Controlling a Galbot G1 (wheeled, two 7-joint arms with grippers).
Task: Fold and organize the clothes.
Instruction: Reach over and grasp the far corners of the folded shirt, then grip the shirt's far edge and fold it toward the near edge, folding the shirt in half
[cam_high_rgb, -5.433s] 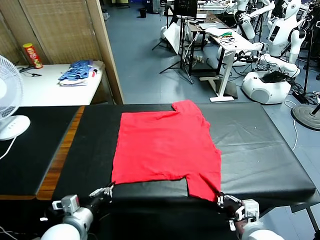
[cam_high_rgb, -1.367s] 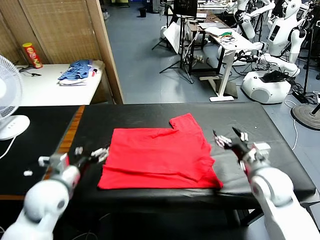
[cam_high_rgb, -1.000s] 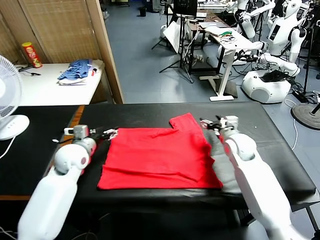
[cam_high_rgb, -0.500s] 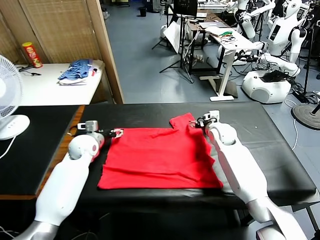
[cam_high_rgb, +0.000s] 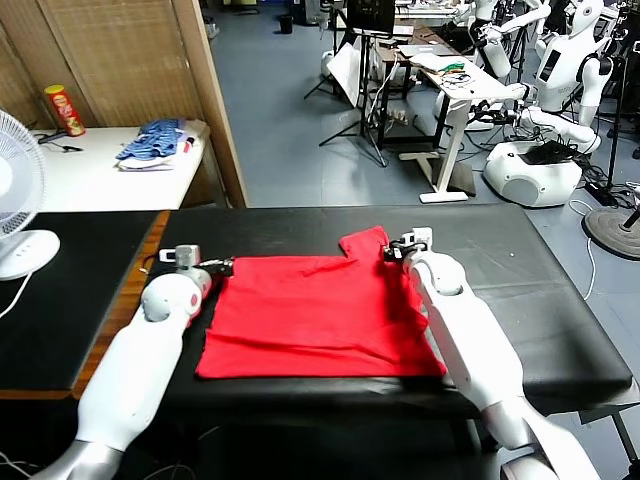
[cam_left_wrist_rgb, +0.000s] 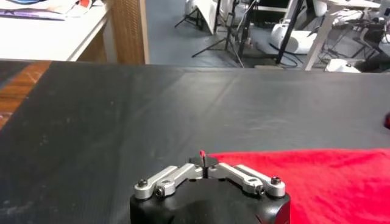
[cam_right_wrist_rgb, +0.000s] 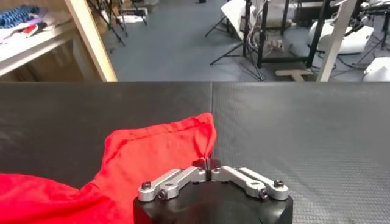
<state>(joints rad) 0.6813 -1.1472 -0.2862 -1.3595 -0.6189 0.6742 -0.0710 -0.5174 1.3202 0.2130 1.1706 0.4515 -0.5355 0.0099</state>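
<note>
The black table (cam_high_rgb: 520, 300) is the reference. To its left stands a white fan (cam_high_rgb: 18, 210) on a second black surface (cam_high_rgb: 60, 300). Beyond that corner, a white side table (cam_high_rgb: 100, 180) carries a blue bundle of garments (cam_high_rgb: 155, 142) and a red-and-yellow canister (cam_high_rgb: 65, 110). Behind the black table: a wooden partition (cam_high_rgb: 205, 90), camera stands (cam_high_rgb: 365, 90), a white desk (cam_high_rgb: 455, 90).
</note>
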